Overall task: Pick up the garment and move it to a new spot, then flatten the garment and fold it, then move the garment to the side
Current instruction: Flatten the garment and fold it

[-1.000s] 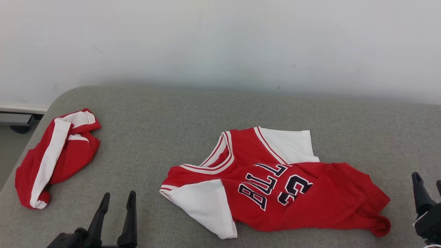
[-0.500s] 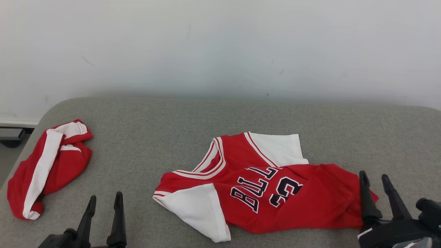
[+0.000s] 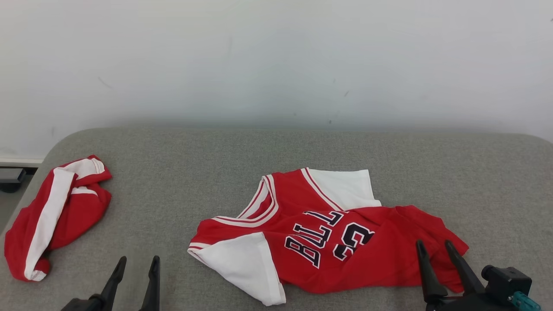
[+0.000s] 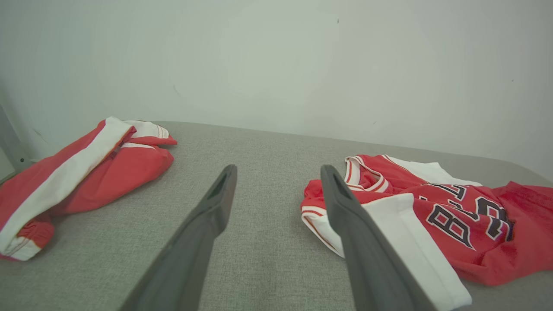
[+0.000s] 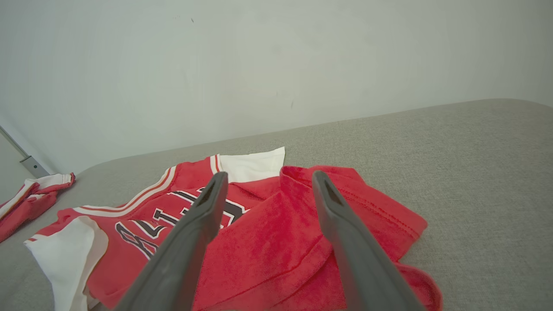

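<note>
The garment [image 3: 328,242] is a red jersey with white sleeves and dark lettering. It lies crumpled in the middle of the grey padded surface [image 3: 194,164], its hem end bunched to the right. My right gripper [image 3: 433,243] is open and hovers over that bunched hem end with nothing between its fingers. The right wrist view shows the right gripper [image 5: 270,175] with its fingers spread above the red folds of the garment [image 5: 268,242]. My left gripper [image 3: 139,259] is open and empty, left of the garment. In the left wrist view the left gripper [image 4: 278,169] has the garment [image 4: 453,216] to its right.
A second red and white piece of clothing [image 3: 56,211] lies bunched near the surface's left edge, also seen as the clothing [image 4: 82,172] from the left wrist. A pale wall [image 3: 276,65] stands behind. The surface rounds off at the left, with floor beyond.
The head camera has shifted. My right gripper has come in from the right edge and now stands over the jersey's bunched hem end. The clothes have not moved.
</note>
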You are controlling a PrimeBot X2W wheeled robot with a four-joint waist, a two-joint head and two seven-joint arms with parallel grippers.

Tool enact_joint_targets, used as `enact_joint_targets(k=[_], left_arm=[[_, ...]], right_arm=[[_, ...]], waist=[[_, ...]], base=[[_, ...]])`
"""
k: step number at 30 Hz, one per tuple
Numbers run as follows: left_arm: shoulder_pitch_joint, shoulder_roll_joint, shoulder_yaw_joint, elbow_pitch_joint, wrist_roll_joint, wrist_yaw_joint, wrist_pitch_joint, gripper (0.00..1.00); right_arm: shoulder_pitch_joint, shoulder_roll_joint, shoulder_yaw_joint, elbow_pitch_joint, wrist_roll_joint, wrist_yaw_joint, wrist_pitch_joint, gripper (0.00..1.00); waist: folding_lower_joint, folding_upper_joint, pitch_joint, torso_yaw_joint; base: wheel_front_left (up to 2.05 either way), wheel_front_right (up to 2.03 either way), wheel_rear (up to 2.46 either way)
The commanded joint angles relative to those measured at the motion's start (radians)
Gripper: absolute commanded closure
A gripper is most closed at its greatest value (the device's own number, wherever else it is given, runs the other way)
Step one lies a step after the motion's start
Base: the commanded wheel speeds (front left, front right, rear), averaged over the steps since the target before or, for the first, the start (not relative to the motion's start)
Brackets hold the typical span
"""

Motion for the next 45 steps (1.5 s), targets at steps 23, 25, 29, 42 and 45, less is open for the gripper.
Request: enact_joint_targets(k=[23,25,29,42,45], left_arm=[[0.003,0.012,-0.023,0.007,-0.022,0.007,0.009,0.0],[0.002,0.013,-0.026,0.007,-0.021,0.006,0.011,0.0],[-0.003,0.015,-0.034,0.001,-0.022,0.008,0.018,0.0],[-0.024,0.021,-0.075,-0.013,-0.029,-0.005,0.067,0.0],[-0.066,0.023,-0.116,-0.008,-0.033,-0.023,0.14,0.0]], right_arm=[[-0.006,-0.004,-0.011,0.026,0.004,-0.001,-0.003,0.0],[-0.008,-0.004,-0.012,0.027,0.001,-0.001,-0.003,0.0],[-0.014,-0.004,-0.015,0.025,-0.005,-0.001,0.002,0.0],[-0.021,-0.004,-0.05,0.02,-0.009,-0.001,0.078,0.0],[-0.042,-0.003,-0.09,0.008,-0.042,-0.001,0.209,0.0]], waist=[[0.0001,0.0,0.01,-0.001],[0.0001,0.0,0.01,0.0],[0.0001,0.0,0.01,0.001],[0.0001,0.0,0.006,0.002],[0.0001,0.0,0.007,-0.004]], base=[[0.0,0.0,0.0],[0.0,0.0,0.0],[0.0,0.0,0.0],[0.0,0.0,0.0],[0.0,0.0,0.0]])
